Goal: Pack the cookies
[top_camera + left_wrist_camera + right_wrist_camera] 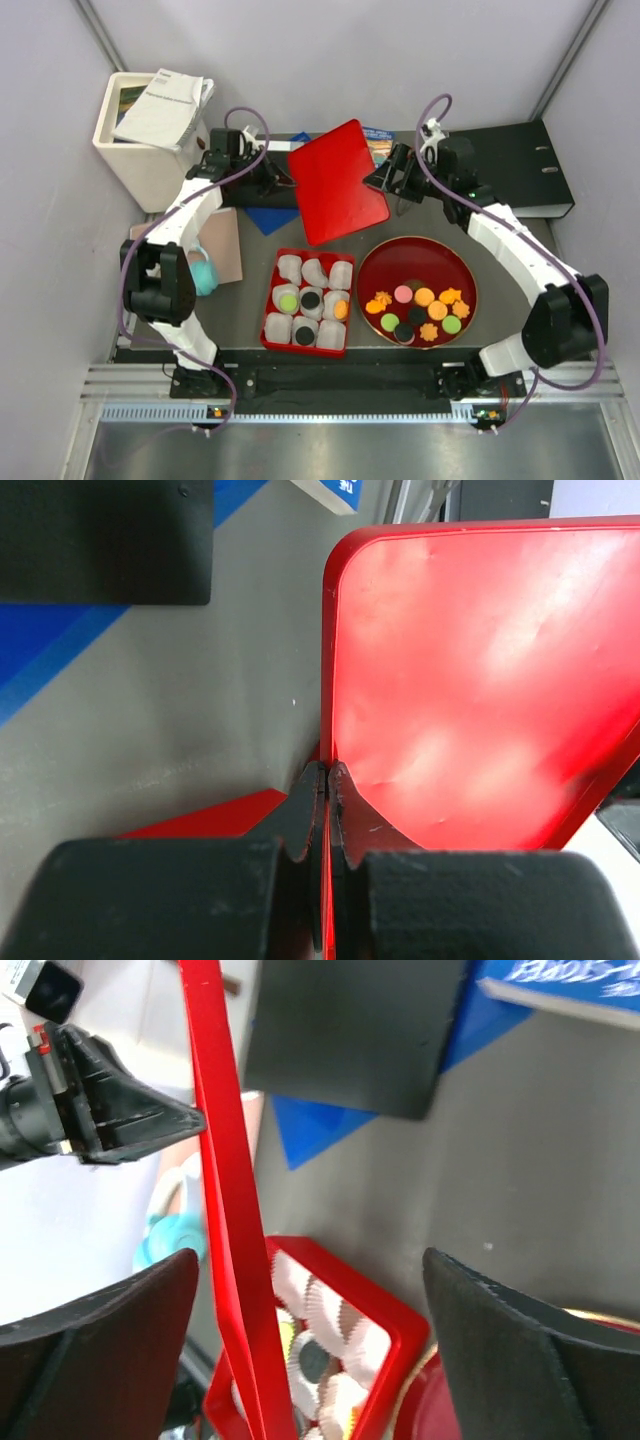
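**Top view.** On the bench [255, 310], I count fifteen cookies [424, 296]. Four lie in the red box [315, 254] at near centre: two black, one green, one orange. The box has nine paper cups [289, 267]. Eleven cookies lie on the round red plate [420, 262] just right of the box: four orange flowers, two orange, two black, two green, one pink. One red lid [338, 180] hangs tilted on the far side of the box, between the left tool [285, 183] and the right tool [385, 180].

**Left wrist view.** The left tool [326, 800] is pressed together, pinching the lid's [480, 680] edge.

**Right wrist view.** The right tool [308, 1260] is spread. The lid [225, 1160], seen edge-on, passes between its two fingers [100, 1340]. I cannot tell whether either touches it.
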